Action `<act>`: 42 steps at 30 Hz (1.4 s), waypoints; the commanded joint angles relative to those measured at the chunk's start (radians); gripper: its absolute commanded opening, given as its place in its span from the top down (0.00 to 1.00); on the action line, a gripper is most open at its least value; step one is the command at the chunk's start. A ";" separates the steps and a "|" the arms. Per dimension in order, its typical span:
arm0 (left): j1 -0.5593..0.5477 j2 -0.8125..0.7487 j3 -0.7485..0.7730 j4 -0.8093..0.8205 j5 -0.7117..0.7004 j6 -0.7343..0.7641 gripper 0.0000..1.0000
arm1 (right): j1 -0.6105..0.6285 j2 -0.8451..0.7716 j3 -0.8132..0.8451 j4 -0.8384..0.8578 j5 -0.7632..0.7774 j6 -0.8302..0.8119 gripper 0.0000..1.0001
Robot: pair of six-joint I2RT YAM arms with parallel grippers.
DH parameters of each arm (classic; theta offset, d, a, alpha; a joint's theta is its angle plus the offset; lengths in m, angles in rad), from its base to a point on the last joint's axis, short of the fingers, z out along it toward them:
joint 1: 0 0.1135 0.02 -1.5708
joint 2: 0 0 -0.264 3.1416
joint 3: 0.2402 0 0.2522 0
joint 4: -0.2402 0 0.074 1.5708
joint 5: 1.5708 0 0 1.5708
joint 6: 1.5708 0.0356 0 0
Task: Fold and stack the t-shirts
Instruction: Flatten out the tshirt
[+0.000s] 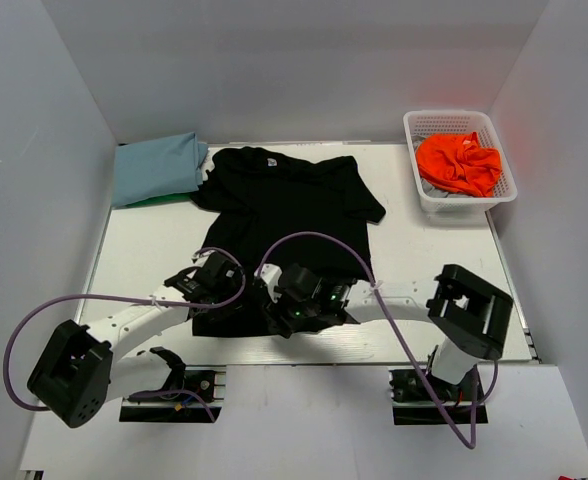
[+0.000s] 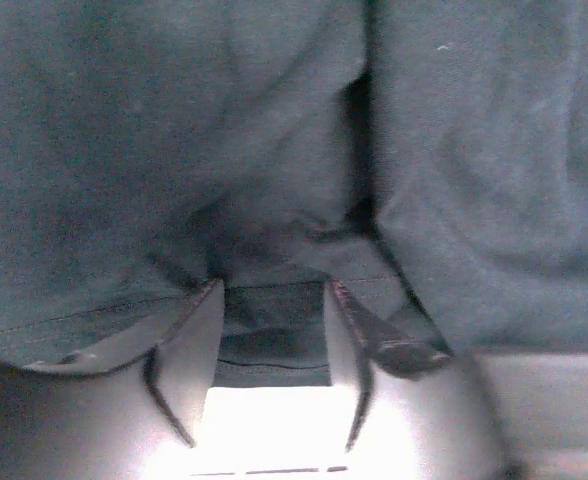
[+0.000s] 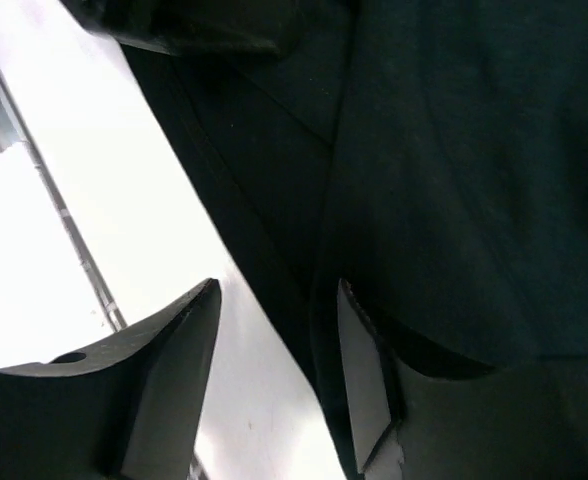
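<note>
The large black t-shirt (image 1: 284, 205) lies spread flat in the middle of the table, collar to the far side. Both grippers are down at its near hem. My left gripper (image 1: 217, 288) is open, and in the left wrist view (image 2: 274, 310) the black hem (image 2: 272, 335) lies flat between its fingers. My right gripper (image 1: 287, 306) is open. In the right wrist view (image 3: 274, 310) the shirt's edge (image 3: 304, 250) runs between its fingers, one over bare table, one against the cloth. A folded light blue t-shirt (image 1: 157, 168) lies on a green one (image 1: 164, 200) at the back left. The orange t-shirt (image 1: 460, 162) is in the basket.
The white mesh basket (image 1: 429, 195) stands at the back right of the table. White walls enclose the table on the left, back and right. Purple cables loop from both arms over the near part of the black shirt.
</note>
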 commanded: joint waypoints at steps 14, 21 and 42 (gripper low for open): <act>0.007 -0.050 0.005 -0.148 -0.166 -0.070 1.00 | 0.008 -0.141 -0.035 -0.053 0.382 0.218 1.00; 0.007 -0.145 0.094 -0.243 -0.229 -0.097 1.00 | 0.008 -0.169 -0.044 -0.108 0.303 0.153 0.95; 0.017 -0.230 0.136 -0.435 -0.281 -0.185 0.39 | 0.088 0.168 0.200 -0.122 0.345 -0.006 0.48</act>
